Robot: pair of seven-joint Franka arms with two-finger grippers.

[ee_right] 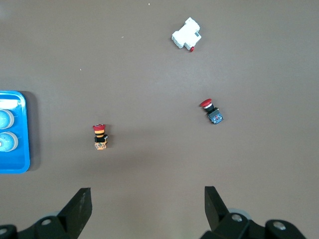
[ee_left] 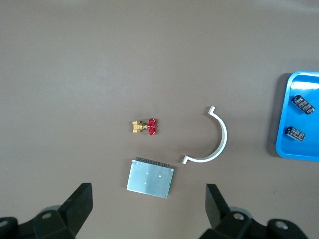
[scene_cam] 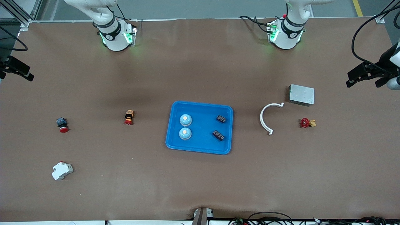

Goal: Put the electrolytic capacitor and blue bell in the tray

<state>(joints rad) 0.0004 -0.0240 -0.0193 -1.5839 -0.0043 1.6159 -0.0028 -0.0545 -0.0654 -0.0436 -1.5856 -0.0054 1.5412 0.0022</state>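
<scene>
Glossy plastic tray [scene_cam: 200, 148], matt brown table [scene_cam: 200, 62], dull metal box [scene_cam: 301, 95].

Open table round tray [scene_cam: 200, 106]; white clip [scene_cam: 265, 120] nearest obstacle, w/ gap.

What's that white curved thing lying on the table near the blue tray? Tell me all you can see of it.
The white curved piece is a thin half-ring, plastic by its look, with a short outward tab at each end. It lies flat on the brown table, its open side facing the left arm's end. It sits between the blue tray and the red-handled brass valve, with the grey metal box close to one tip. It touches only the table.
</scene>
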